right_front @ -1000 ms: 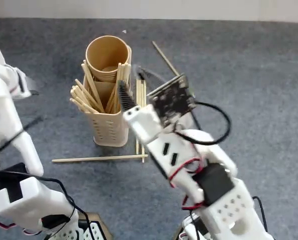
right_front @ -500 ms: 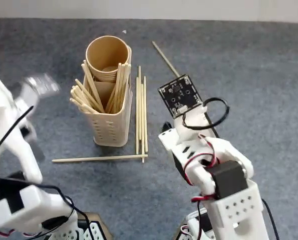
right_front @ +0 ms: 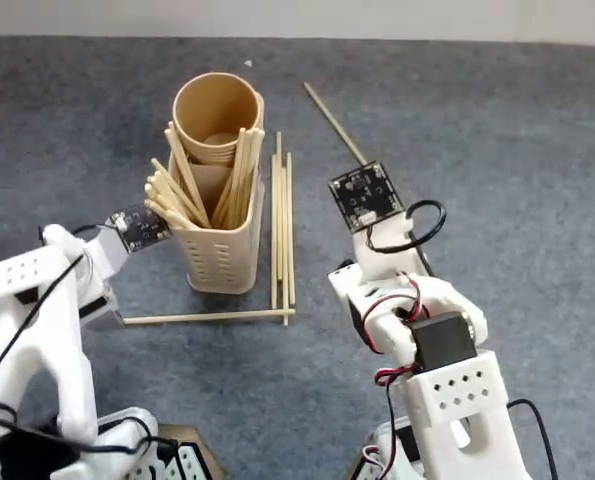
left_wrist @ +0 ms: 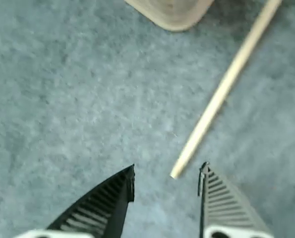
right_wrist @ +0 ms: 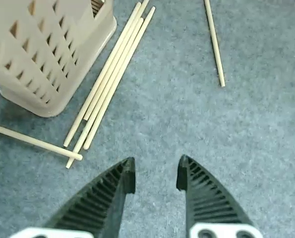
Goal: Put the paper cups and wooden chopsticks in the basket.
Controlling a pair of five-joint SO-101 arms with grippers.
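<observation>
High view: slotted beige plastic basket (right_front: 220,258) holds nested paper cups (right_front: 215,108) and round wooden chopsticks (right_front: 180,192); loose sticks (right_front: 282,225) lie beside it on grey carpet (right_front: 497,130). Left wrist view: left gripper (left_wrist: 167,168) jaws wide, one stick (left_wrist: 221,94) ending between the tips. Right gripper (right_wrist: 156,161) jaws part open.

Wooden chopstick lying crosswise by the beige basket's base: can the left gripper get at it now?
Probably yes: the left gripper is open, the end of the wooden chopstick lies between its fingertips, and nothing covers it.

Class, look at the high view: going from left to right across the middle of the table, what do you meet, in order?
left arm → basket → four chopsticks lying side by side on the table → right arm
</observation>
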